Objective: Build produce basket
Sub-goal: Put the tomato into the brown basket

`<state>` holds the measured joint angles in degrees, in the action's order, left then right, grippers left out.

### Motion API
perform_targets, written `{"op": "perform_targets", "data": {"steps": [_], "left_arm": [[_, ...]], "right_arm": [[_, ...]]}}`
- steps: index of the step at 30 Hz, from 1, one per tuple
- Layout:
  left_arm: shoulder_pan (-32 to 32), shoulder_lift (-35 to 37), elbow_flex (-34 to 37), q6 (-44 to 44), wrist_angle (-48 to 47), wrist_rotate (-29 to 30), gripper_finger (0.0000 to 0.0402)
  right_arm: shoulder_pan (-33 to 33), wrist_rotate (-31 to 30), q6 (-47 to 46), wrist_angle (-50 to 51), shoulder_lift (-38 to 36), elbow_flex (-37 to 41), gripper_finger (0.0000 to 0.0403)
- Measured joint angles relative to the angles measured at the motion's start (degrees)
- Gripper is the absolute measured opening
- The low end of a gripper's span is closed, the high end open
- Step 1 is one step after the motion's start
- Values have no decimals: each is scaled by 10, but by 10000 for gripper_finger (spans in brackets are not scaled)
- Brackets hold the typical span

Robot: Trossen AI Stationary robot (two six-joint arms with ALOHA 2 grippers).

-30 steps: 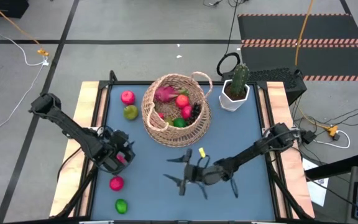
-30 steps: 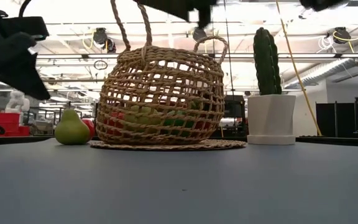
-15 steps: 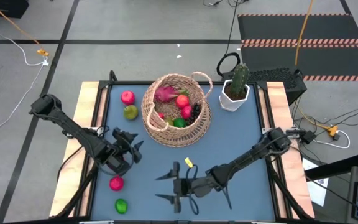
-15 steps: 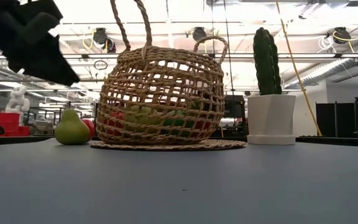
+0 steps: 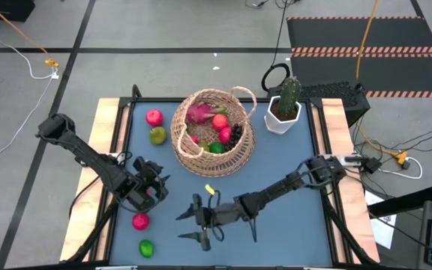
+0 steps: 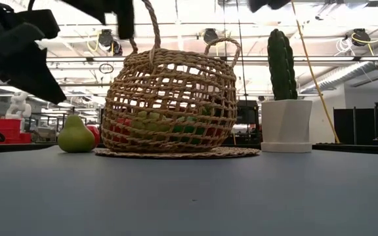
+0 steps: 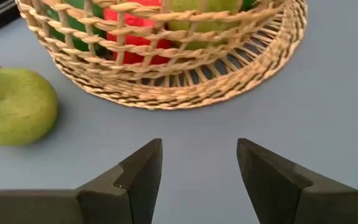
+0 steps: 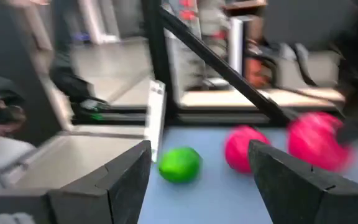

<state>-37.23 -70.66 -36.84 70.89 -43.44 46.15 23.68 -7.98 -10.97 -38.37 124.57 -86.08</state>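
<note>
My right gripper (image 5: 193, 226) hangs open and empty over the desk (image 5: 291, 172), facing the lime (image 5: 146, 247) and pink apple (image 5: 140, 220). My left gripper (image 7: 199, 163), also open and empty, faces the basket (image 5: 213, 133), which holds produce at desk rear.

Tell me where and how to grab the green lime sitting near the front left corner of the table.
Grip the lime across its round middle, coming straight down from above. It lies alone on the blue table, apart from the pink fruit beside it, so there looks to be room for a finger on either side. The right gripper, open and empty, already faces it.
</note>
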Motion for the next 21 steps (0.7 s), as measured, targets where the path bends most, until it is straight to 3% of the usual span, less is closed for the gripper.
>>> {"op": "perform_targets", "data": {"steps": [2, 9, 12, 15, 18, 21], "left_arm": [[1, -13, 0, 2, 14, 4, 209], [-8, -110, 0, -5, 128, -38, 209], [-8, -141, 0, -18, 190, -96, 209], [-7, -151, -2, -54, 220, -152, 209], [-11, -142, -23, -79, 202, -176, 209], [-28, -119, -67, -68, 97, -177, 209]], "right_arm": [[-3, 16, 31, -13, 0, 0, 260], [18, -102, 121, 18, 12, 0, 260], [8, -140, 90, 16, 23, 0, 260], [-7, -124, 37, 9, 34, -1, 260], [-14, -104, 33, 13, 54, -17, 260], [-11, -144, 50, 44, 75, -23, 256]]}}
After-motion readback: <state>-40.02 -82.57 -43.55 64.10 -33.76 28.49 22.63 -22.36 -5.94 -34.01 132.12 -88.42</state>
